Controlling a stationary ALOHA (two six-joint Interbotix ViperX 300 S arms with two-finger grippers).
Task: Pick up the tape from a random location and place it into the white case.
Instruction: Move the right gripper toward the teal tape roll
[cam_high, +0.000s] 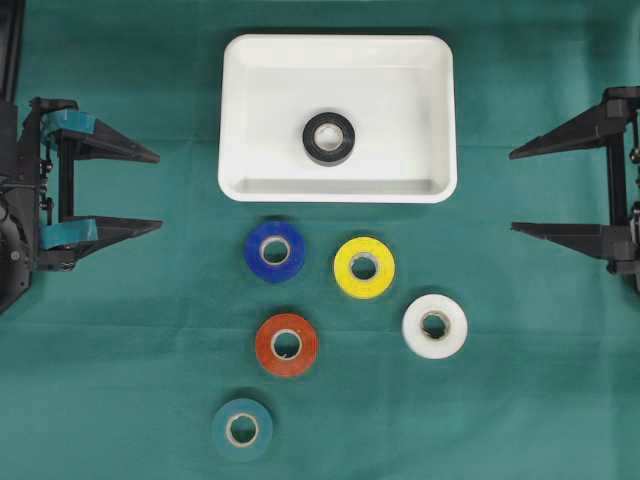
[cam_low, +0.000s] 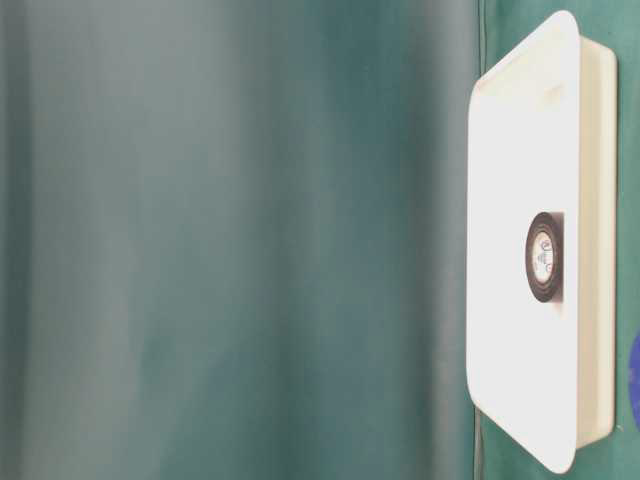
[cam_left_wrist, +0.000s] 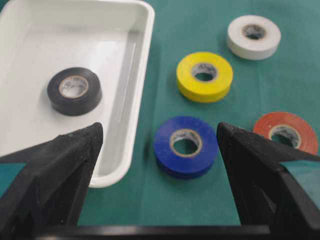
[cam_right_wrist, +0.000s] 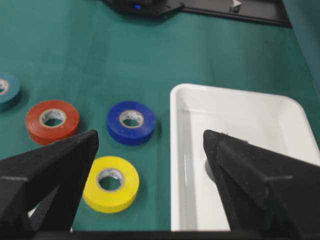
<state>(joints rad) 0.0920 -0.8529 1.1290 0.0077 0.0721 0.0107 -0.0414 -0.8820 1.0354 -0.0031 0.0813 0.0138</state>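
The green cloth (cam_high: 120, 380) spreads across the whole table, and both my arms sit drawn off to its sides, which leaves the middle free to reach into. The white case (cam_high: 245, 120) lies flat at the far centre, its raised rim there to keep rolls from sliding out; a black tape roll (cam_high: 329, 138) already rests on its floor, near the middle, clear of every wall. In front of the case five rolls lie flat and apart from one another: blue (cam_high: 275, 251), yellow (cam_high: 364, 267), white (cam_high: 435, 326), red (cam_high: 286, 345) and teal (cam_high: 242, 430). My left gripper (cam_high: 160, 190) and right gripper (cam_high: 512, 190) both stand spread wide, holding nothing. I judge the blue roll, nearest the case rim, the easiest next pick.
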